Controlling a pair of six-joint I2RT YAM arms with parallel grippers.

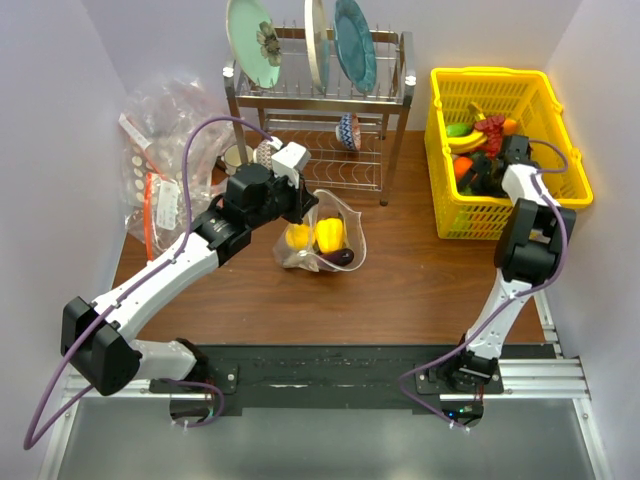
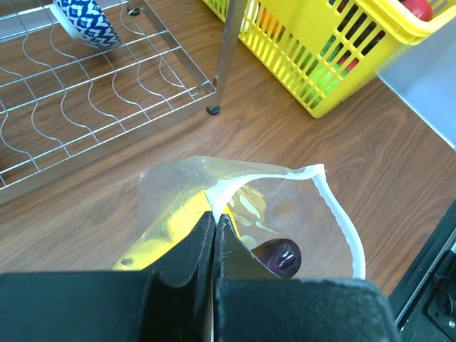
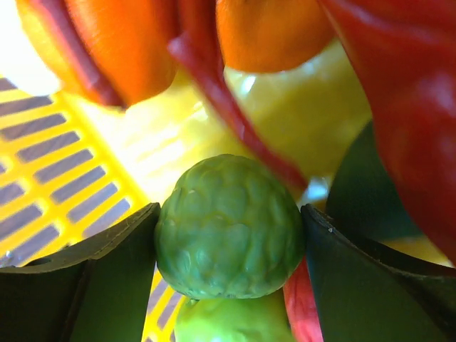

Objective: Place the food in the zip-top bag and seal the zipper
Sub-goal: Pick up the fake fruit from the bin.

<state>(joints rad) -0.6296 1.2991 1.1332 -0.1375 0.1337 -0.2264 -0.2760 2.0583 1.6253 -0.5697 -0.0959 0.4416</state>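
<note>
Left end effector [image 2: 214, 231]: jaws pressed together on the rim of the zip-top bag [image 2: 313, 214], holding its mouth up and open.
Zip-top bag: clear, on the desk [image 1: 420, 290] just in front of the dish rack [image 1: 330, 170], well apart from the yellow basket [image 1: 560, 190]; zipper [image 2: 343, 228] a white strip curving round the open mouth, unsealed.
Food in bag: yellow pieces [image 1: 328, 233]; one purple piece [image 2: 279, 255] at the bottom.
Right end effector [image 3: 229, 221]: down inside the yellow basket; fingers stand wide on either side of a green bumpy fruit [image 3: 228, 242] and seem to touch it on both sides, though at this close range I cannot tell whether it is gripped.
Food in basket: orange, red, yellow and green pieces crowded around the green bumpy fruit.
Other: plates [image 1: 355, 40] upright on the dish rack; spare clear bags [image 1: 160, 150] at the desk's far left.
</note>
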